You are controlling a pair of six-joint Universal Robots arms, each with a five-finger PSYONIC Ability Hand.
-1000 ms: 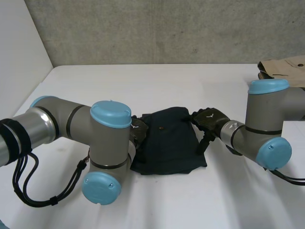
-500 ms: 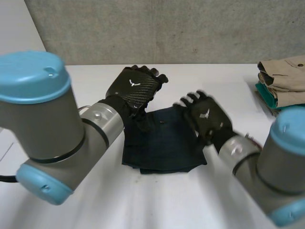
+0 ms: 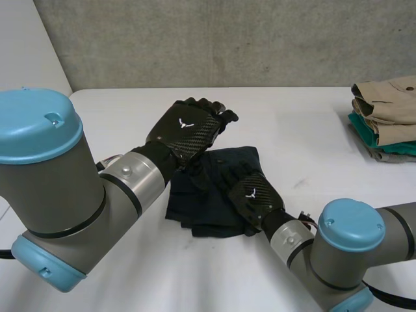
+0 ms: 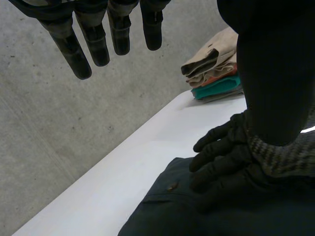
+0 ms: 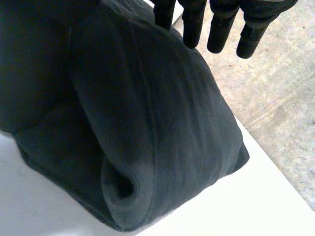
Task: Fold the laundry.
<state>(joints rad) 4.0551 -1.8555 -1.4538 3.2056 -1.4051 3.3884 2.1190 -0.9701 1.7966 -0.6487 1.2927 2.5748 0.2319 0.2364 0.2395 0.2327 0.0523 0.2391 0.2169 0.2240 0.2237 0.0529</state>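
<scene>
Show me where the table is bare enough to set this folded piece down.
Bare table lies between the dark folded garment and the stack of folded clothes, and along the far edge. Crowded at the middle: right hand flat on the garment, left hand open above it.

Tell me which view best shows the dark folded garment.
Head view: the folded dark navy garment shows most of its outline, right hand flat on it. Right wrist view gives its folded edge close up; left wrist view, the part under that hand.
</scene>
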